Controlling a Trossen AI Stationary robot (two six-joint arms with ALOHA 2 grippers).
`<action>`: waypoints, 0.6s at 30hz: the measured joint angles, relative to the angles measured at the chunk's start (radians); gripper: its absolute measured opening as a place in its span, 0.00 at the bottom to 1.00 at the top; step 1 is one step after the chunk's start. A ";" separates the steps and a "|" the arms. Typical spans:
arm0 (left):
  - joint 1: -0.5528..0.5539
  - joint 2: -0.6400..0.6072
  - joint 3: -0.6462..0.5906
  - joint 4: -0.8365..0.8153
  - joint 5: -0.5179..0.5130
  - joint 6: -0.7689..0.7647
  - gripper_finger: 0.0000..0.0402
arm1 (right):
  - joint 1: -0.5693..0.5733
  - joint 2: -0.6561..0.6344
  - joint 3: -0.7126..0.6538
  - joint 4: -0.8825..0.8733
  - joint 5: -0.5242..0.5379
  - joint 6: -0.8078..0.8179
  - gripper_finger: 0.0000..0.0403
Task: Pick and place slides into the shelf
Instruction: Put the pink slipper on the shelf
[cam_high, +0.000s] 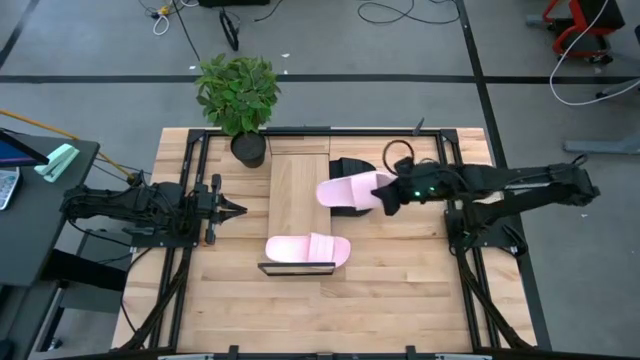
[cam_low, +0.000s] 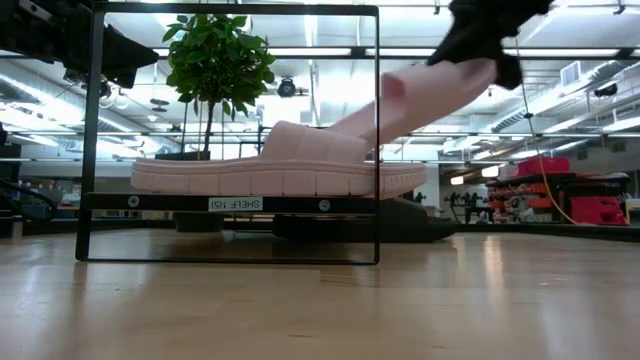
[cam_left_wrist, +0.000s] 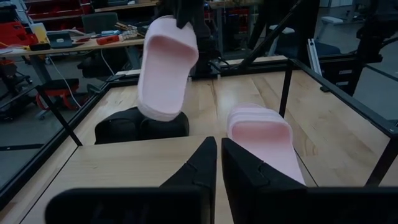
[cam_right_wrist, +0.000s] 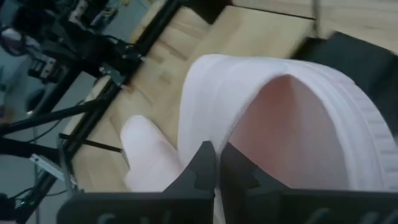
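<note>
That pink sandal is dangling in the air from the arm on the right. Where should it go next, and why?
Probably a short carry toward the shelf and then down onto its bare board. The right gripper is shut on the raised pink slide, which hangs tilted above the black slides. The other pink slide already lies on the shelf's near end, so the free stretch beside it looks like the spot.

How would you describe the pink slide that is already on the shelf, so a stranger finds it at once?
Find the shelf, the narrow board running from the potted plant. At its end away from the plant lies a pink slide, flat across it. The other pink slide hangs tilted in the right gripper, above black slides.
</note>
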 joint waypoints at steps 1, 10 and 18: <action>0.000 0.000 0.000 0.000 0.000 0.000 0.08 | -0.019 0.021 0.000 0.025 -0.026 -0.022 0.01; 0.000 0.000 0.000 -0.001 0.000 0.000 0.09 | -0.132 0.239 0.000 0.430 -0.214 -0.082 0.01; 0.000 0.000 0.000 -0.009 0.000 0.000 0.07 | -0.093 0.389 0.000 0.617 -0.260 -0.005 0.01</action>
